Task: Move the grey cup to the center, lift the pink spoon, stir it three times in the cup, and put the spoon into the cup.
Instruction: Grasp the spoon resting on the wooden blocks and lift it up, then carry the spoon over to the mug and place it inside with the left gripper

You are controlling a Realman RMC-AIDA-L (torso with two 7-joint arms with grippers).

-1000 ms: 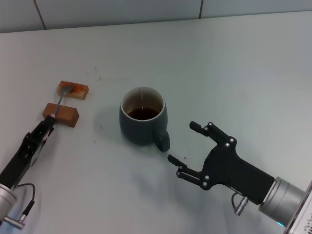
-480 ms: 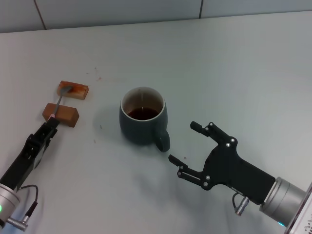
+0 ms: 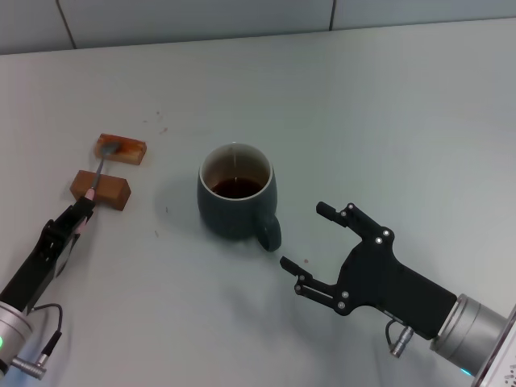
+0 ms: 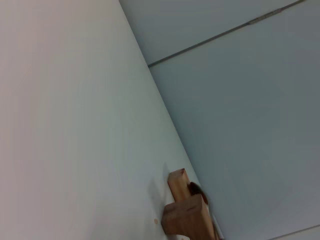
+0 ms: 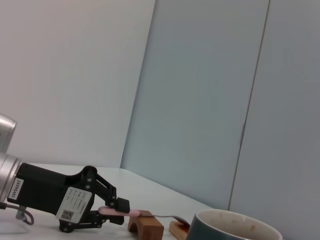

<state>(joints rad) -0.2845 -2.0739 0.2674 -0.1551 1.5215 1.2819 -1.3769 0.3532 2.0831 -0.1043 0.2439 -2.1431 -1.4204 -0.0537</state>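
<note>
A: left claw (image 3: 81, 211)? B: clenched on the pink spoon (image 3: 97, 176) across two brown blocks (image 3: 101, 189), surface's left edge; A: right claw (image 3: 305, 237)? B: released, beside the grey cup (image 3: 236, 201) mid-surface

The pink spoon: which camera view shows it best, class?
Head view: the pink spoon shows with its handle partly hidden, bridging two brown blocks. The right wrist view shows it side-on, handle end between the left tool's fingers. The left wrist view shows the blocks and part of the spoon.
</note>
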